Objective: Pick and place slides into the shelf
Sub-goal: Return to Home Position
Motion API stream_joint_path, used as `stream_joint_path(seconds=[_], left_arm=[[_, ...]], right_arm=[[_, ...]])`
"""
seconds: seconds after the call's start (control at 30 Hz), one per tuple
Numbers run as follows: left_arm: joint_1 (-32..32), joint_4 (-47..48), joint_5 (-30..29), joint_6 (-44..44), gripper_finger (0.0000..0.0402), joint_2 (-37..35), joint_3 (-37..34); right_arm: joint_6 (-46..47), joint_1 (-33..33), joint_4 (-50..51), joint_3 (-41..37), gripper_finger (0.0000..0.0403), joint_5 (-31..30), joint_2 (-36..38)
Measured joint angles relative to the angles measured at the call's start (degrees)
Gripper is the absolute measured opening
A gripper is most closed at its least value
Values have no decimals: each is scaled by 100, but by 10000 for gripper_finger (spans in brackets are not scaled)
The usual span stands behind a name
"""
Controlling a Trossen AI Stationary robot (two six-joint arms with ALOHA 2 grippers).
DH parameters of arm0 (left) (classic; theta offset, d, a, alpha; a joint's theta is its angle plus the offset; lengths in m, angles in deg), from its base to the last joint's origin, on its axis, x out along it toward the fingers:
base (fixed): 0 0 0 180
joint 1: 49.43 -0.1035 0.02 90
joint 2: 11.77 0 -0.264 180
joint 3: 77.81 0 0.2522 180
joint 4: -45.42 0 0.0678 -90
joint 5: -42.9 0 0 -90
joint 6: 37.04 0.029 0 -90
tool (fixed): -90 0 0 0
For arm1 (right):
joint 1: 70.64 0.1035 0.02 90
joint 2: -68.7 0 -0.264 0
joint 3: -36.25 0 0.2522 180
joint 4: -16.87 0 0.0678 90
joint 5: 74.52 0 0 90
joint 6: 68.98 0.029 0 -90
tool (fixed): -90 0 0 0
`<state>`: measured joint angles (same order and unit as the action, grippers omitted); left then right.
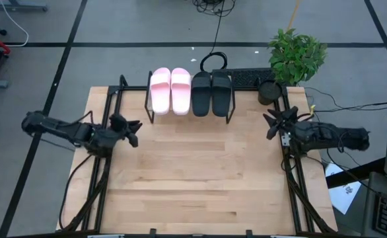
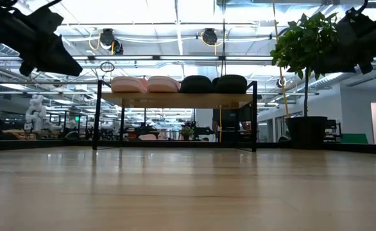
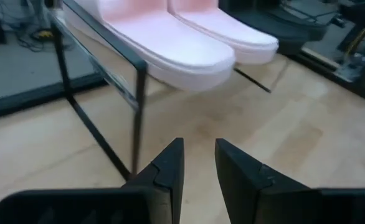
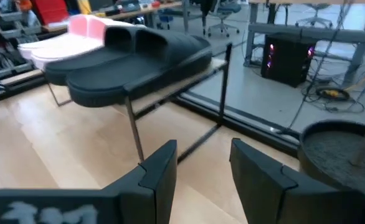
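Four slides (image 1: 181, 90) on the shelf (image 2: 175, 100): a pale pink pair (image 1: 170, 91), a matte black pair (image 1: 211, 93), each broad-strapped. My left end effector (image 1: 135, 132) and right end effector (image 1: 271, 125) hang released, empty.

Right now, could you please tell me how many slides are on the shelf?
4. Seen from above, two pink slides sit on the shelf's left part, two black slides beside them on its right; none looks hidden.
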<state>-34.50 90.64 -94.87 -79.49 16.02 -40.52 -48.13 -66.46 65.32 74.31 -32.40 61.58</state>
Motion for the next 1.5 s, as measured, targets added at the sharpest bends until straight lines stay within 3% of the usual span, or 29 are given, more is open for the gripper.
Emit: stream_joint_path(seconds=[0.27, 0.53, 0.7, 0.83, 1.07, 1.23, 1.5], left_arm=[[-1042, -135, 881, 897, 88, -116, -17], [-1448, -1844, 1393, 1367, 88, -125, -854], [-1505, -2758, 1401, 1404, 88, -124, -1275], [-1503, -3470, 1217, 1561, 88, -68, -1709], [-1503, -3450, 787, 1522, 88, -32, -2019], [-1508, -3312, 433, 1650, 88, -30, -2022], [-1508, -3200, 461, 1688, 88, -31, -2022]], right_arm=[[-91, -575, -161, -114, 137, 680, 22], [248, -848, -1436, -1326, 137, 950, 41], [227, -1060, -1566, -1405, 137, 1151, 49], [228, -1255, -1545, -1405, 137, 856, 43], [282, -1473, -1159, -1407, 137, 143, 29], [261, -1598, -1085, -1476, 137, 135, -69], [-246, -1735, -1428, -1567, 137, -191, -505]])
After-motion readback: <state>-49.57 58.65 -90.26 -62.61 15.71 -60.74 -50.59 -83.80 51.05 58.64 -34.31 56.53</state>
